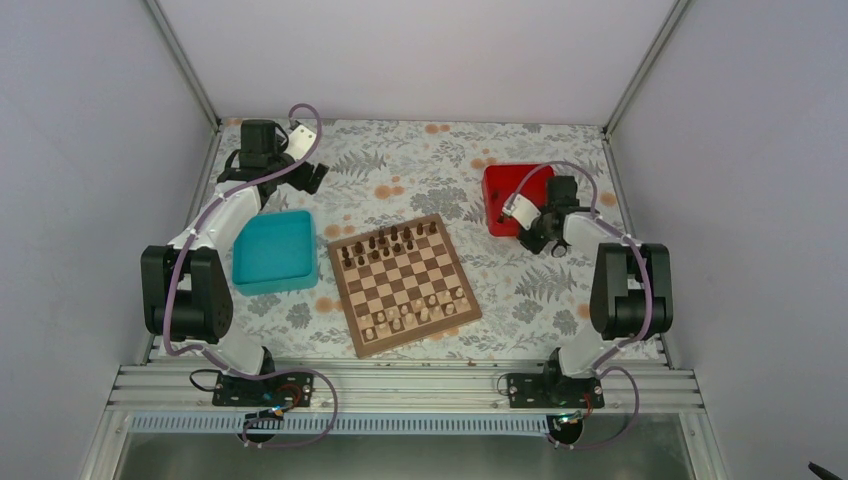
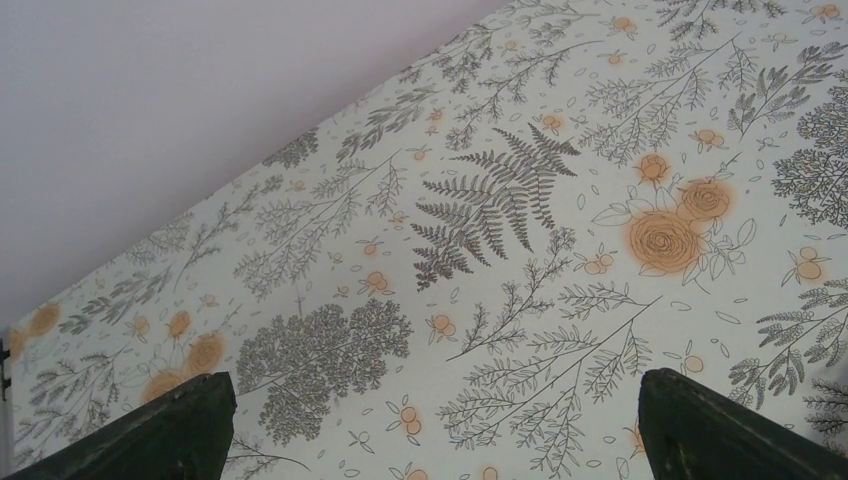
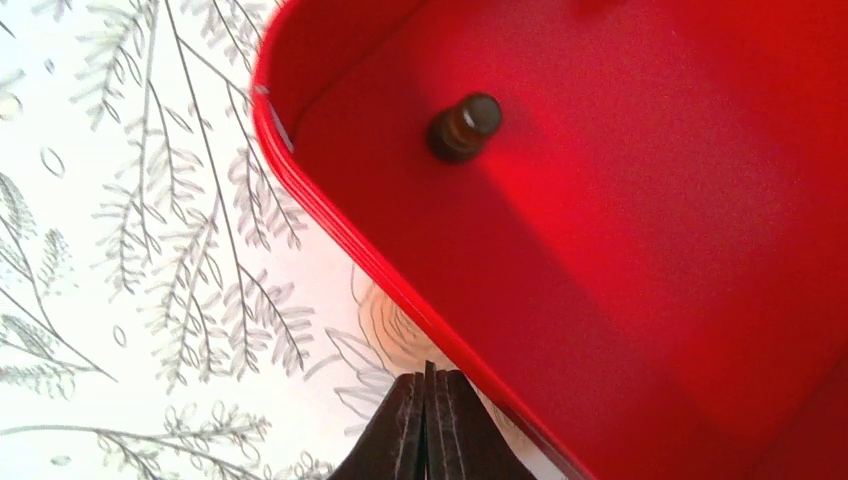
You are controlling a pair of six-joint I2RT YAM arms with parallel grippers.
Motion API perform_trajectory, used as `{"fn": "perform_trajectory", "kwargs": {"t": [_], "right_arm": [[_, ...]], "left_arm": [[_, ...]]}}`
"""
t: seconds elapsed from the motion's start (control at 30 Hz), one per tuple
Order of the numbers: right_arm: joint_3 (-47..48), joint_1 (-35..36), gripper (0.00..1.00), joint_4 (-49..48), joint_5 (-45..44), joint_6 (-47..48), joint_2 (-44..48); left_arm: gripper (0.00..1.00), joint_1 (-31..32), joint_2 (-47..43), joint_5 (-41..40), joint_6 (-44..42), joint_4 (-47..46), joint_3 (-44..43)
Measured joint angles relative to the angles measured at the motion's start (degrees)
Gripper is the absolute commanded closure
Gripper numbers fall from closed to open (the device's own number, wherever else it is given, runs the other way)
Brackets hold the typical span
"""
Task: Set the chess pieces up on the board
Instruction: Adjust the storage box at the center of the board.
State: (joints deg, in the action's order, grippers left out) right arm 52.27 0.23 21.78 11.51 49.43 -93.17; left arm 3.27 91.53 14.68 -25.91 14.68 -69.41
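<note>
A lone dark chess piece (image 3: 463, 127) sits in the red tray (image 3: 650, 250), seemingly the last bound for the board (image 1: 405, 280). The right hand (image 3: 427, 380), pressed together and empty, hovers just beside the tray's rim. The left hand (image 2: 430, 378) hangs spread above the desk (image 2: 500, 200).

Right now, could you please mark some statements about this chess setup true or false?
1. The right jaws stand wide open. False: they are pressed together, holding nothing.
2. A dark piece sits in the red tray. True.
3. The teal tray stands right of the board. False: it is on the board's left.
4. The left jaws are open above the tablecloth. True.
5. The board is bare. False: dark pieces line its far end, pale pieces its near end.
</note>
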Motion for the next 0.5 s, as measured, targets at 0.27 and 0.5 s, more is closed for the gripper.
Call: {"fn": "perform_trajectory", "kwargs": {"t": [0.27,0.5], "right_arm": [[6.3,0.7,0.96,6.0,4.0,-0.9,0.5],[14.2,-0.6,0.96,8.1,2.5,-1.1,0.5]], "left_arm": [[0.0,0.0,0.0,-0.5,0.0,0.0,0.0],[0.0,0.0,0.0,-0.5,-0.2,0.0,0.0]]}}
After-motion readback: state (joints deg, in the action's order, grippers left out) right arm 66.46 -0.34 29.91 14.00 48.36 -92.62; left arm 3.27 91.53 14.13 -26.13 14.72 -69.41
